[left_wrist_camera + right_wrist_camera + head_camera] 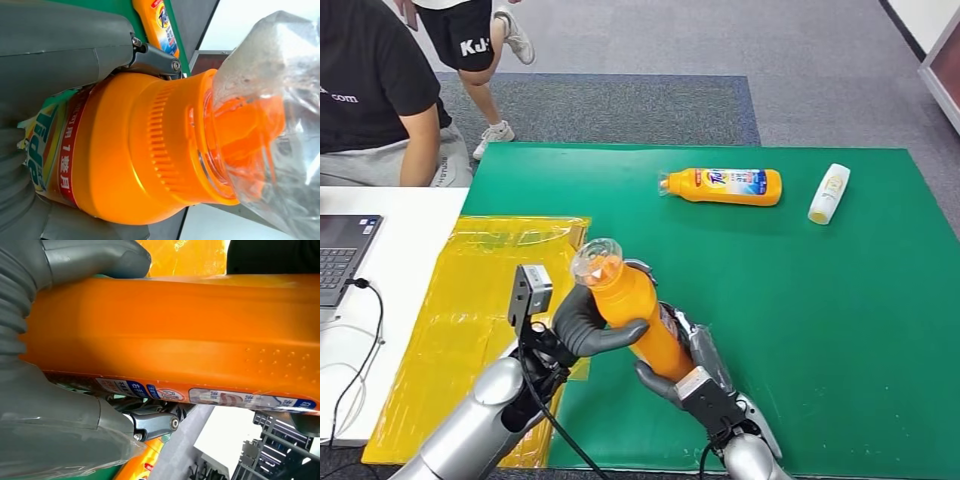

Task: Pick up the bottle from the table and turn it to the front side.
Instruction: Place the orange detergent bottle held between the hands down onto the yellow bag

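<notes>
We are looking down from head height over the green table [803,330], while both wrist cameras are pressing close against the held orange bottle [641,315].

We see a desk [848,330] covered in green felt, and on its near left part lies a sheet of yellow plastic film [471,310]. To the left, touching it, stands a white desk [403,250] with a dark laptop [343,255] at its edge and a black cable [365,330] looping across the top. Beyond the green surface we see grey carpet floor [810,70], with a darker blue-grey mat [622,110] laid just behind the desk. A person in a black shirt [365,90] sits at the far left, and another person's legs in white trainers [497,130] stand on the mat. At the far right edge we glimpse a pale-framed panel [943,65]
</notes>
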